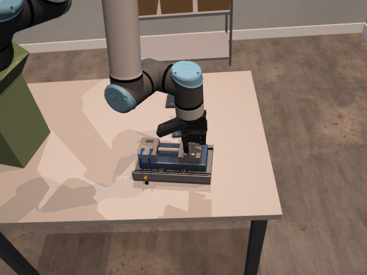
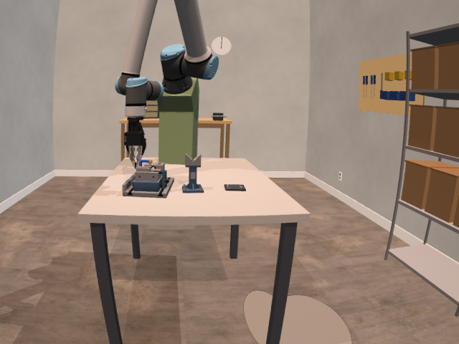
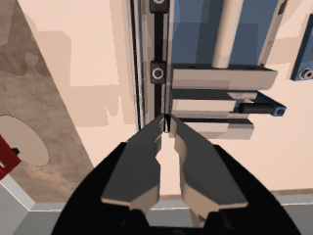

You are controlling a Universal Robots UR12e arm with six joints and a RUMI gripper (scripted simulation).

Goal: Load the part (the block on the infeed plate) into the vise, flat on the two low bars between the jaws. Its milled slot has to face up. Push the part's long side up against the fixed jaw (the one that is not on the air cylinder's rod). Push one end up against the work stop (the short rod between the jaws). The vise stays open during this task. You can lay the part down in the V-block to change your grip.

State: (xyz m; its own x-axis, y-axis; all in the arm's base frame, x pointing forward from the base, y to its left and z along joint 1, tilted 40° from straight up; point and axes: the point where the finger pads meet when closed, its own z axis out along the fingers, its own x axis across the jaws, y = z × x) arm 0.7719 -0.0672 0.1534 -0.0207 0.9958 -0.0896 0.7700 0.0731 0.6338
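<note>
The part, a light grey block [image 3: 201, 105], lies between the jaws of the blue vise [image 1: 168, 165] [image 2: 147, 185] [image 3: 196, 29]. A dark gap separates it from the moving jaw [image 3: 222, 78] on the rod side. A narrow dark strip shows between it and the fixed jaw [image 3: 225, 129]; I cannot tell if they touch. The black work stop [image 3: 256, 108] is at its far end; contact and slot direction are unclear. My gripper [image 2: 135, 165] [image 3: 165, 115] is shut and empty, its tips beside or above the part's near end. It hides part of the vise in the top view.
The V-block [image 2: 193, 160] stands empty on its blue post beside the vise. The dark infeed plate [image 1: 170, 102] [image 2: 234, 187] lies beyond it with no block visible. The air cylinder body [image 1: 149, 145] and blue hoses are at the vise's left in the top view.
</note>
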